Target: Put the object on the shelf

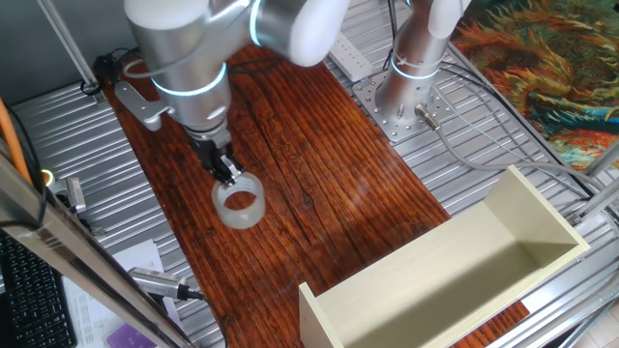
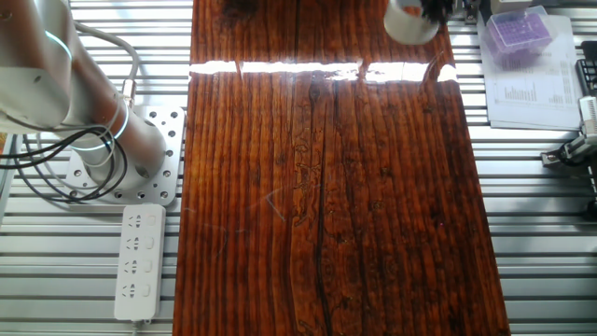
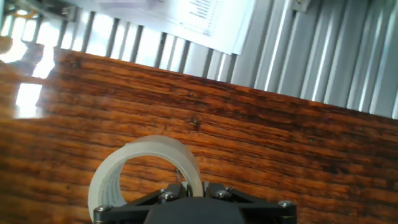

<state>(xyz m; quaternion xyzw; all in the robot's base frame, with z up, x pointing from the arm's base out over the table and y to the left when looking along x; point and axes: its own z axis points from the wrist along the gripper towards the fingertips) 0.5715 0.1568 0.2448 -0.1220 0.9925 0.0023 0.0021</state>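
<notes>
- Tape roll (image 1: 239, 205) pinched at its rim by the gripper (image 1: 228, 174), hanging just below the fingers over the wooden tabletop (image 1: 319, 184).
- Well apart from the shelf (image 1: 455, 275).
- Fingertips hidden in hand view; roll cropped at the other fixed view's top edge.

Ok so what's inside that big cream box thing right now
The shelf looks bare inside: only its pale floor and walls show. Its front wall hides part of the floor, so that strip cannot be checked. The tape roll is apart from it, at the gripper over the wooden board.
</notes>
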